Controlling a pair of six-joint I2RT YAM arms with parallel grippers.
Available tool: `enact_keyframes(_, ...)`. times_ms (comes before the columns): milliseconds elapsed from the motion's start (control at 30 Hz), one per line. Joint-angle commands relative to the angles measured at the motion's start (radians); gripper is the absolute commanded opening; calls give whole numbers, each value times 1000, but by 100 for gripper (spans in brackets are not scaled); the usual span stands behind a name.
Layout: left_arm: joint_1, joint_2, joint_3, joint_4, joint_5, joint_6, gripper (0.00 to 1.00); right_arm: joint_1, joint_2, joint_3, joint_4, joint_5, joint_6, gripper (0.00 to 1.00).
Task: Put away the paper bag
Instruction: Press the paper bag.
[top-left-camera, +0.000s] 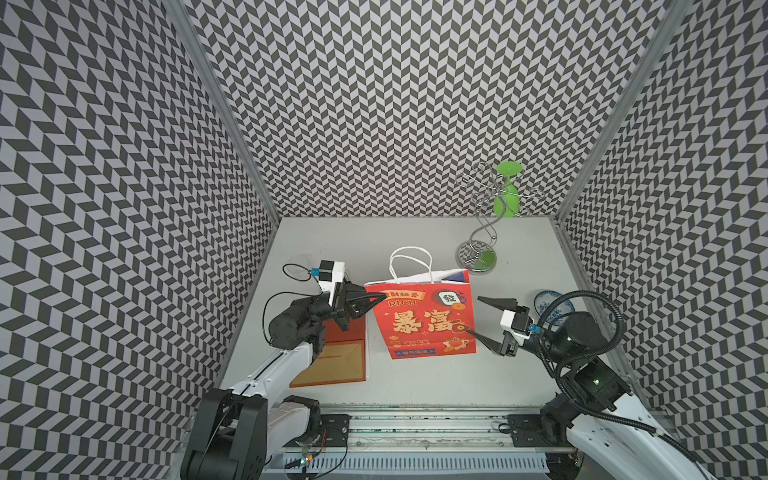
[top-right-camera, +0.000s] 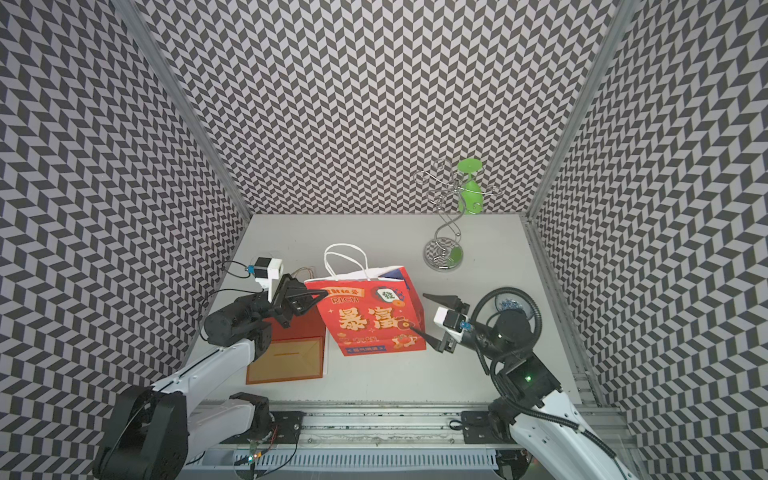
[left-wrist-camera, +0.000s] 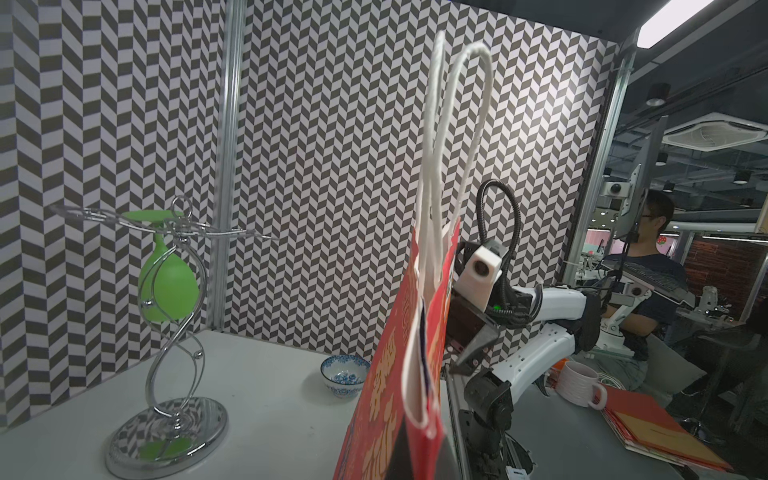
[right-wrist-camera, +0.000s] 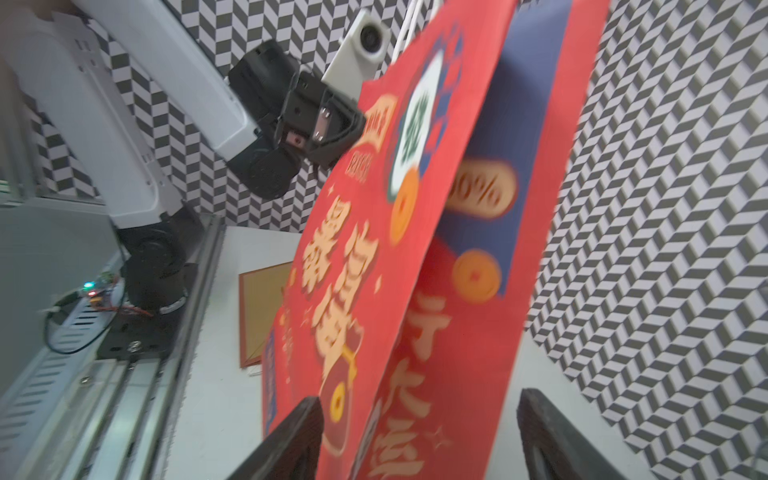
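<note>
A red paper bag (top-left-camera: 424, 324) (top-right-camera: 370, 320) with gold characters and white rope handles (top-left-camera: 409, 259) stands upright mid-table. My left gripper (top-left-camera: 380, 297) (top-right-camera: 323, 294) is shut on the bag's upper left edge. In the left wrist view that edge (left-wrist-camera: 415, 374) runs straight up from the jaws. My right gripper (top-left-camera: 473, 314) (top-right-camera: 417, 312) (right-wrist-camera: 419, 415) is open at the bag's lower right side. Its fingers (right-wrist-camera: 303, 419) straddle the side fold (right-wrist-camera: 449, 332), one in front of the printed face and one behind, without pinching it.
A chrome wire stand (top-left-camera: 477, 255) at the back right holds an upside-down green glass (top-left-camera: 508, 195). A blue-and-white bowl (top-left-camera: 548, 303) sits behind my right wrist. A flat red-and-orange folded bag (top-left-camera: 332, 361) lies under my left arm. Patterned walls enclose three sides.
</note>
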Motion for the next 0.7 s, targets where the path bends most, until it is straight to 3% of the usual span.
enact_keyframes(0, -1, -24, -44, 112, 3, 110, 0, 5, 44, 73, 103, 46, 28, 82)
enact_keyframes(167, -32, -146, -52, -244, -9, 365, 0, 5, 171, 149, 102, -96, 45, 91)
enact_keyframes(333, -92, -275, 43, -824, -16, 780, 0, 5, 271, 206, 82, -299, 28, 91)
enact_keyframes(467, -99, -282, 66, -878, -12, 797, 0, 5, 292, 205, 109, -403, 16, 77)
enact_keyframes(667, -102, -252, 62, -813, -12, 744, 0, 5, 262, 175, 157, -399, 15, 59)
